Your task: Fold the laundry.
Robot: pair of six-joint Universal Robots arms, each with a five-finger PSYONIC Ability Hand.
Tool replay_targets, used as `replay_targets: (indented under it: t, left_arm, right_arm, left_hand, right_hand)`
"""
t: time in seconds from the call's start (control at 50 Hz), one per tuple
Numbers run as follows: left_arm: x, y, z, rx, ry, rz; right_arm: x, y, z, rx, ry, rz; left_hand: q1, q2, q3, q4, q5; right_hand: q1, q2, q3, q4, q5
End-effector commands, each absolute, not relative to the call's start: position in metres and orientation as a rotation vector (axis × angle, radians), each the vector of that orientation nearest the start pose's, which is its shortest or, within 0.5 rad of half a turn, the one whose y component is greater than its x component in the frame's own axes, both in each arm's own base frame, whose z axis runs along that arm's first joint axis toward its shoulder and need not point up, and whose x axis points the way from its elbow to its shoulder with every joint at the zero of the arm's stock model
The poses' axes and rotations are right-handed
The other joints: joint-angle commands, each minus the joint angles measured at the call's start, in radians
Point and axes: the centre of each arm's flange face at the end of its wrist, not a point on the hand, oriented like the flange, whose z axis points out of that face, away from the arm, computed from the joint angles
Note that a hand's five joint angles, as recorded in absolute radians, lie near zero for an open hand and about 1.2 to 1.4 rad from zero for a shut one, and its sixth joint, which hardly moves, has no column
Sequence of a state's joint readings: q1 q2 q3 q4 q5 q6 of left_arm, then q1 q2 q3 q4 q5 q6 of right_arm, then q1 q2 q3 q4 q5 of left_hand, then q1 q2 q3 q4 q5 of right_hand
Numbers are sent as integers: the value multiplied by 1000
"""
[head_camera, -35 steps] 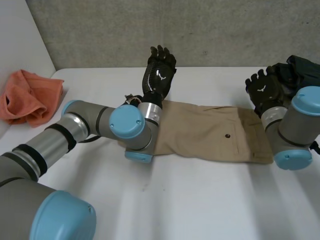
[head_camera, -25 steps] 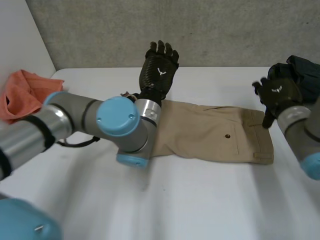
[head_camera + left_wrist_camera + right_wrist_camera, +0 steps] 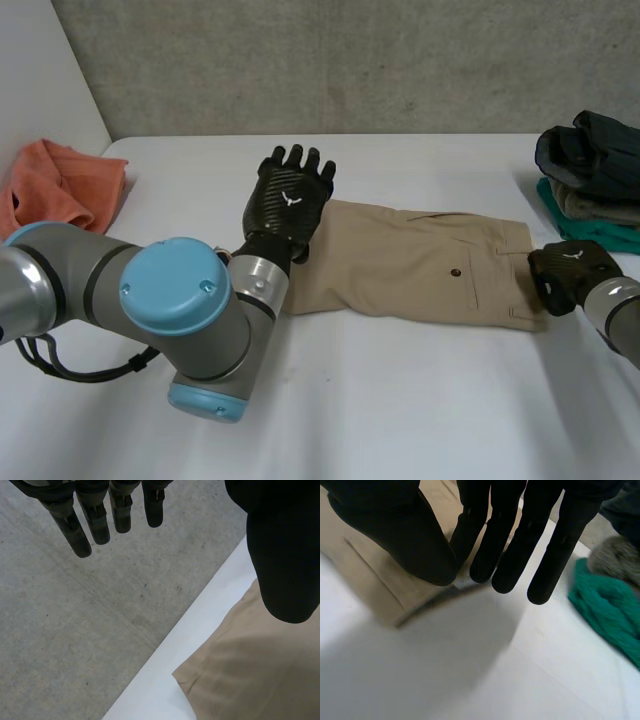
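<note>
Tan shorts lie flat and folded lengthwise across the middle of the white table. My left hand hovers over their left end with straight, spread fingers, holding nothing. Under its thumb in the left wrist view shows a corner of the shorts. My right hand is low at the waistband end, by the near right corner. In the right wrist view its fingers are bent, closing toward the thumb, with their tips at the edge of the shorts.
A crumpled orange cloth lies at the table's far left. At the far right stands a pile of clothes with a dark garment on top and a green knit underneath, close beside my right hand. A concrete wall closes off the back.
Both arms have drawn back toward the near side. The left hand came back over the shorts' left end; the right hand dropped from beyond the waistband to its near corner.
</note>
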State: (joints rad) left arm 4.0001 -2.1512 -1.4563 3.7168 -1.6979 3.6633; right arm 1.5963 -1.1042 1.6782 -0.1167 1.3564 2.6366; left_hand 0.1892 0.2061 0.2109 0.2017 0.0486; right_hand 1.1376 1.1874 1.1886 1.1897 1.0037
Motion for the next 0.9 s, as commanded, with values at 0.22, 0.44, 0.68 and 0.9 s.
replay_targets:
  t: [0.22, 0.44, 0.68, 0.9]
  left_arm:
    - [-324, -238, 223, 955, 1840, -2418]
    - [-313, -222, 222, 859, 2048, -2469]
    - [-311, -218, 216, 836, 2151, -2447]
    - [-310, -218, 214, 830, 2158, -2440]
  right_arm:
    - [138, -334, 169, -1324, 2647, -1930]
    - [176, -290, 159, -1045, 2342, -1709]
    - [176, -303, 132, -1054, 2355, -1728]
    - [152, -323, 122, -1062, 2547, -1845]
  left_hand:
    - [-15, -32, -36, -27, -49]
    - [-15, -32, -36, -27, -49]
    - [-15, -32, -36, -27, -49]
    - [-15, -32, -36, -27, -49]
  right_hand:
    - [-344, -393, -395, -396, -384]
    - [-633, -683, -684, -685, -673]
    - [-504, -554, -555, -556, -544]
    - [259, 209, 208, 207, 218]
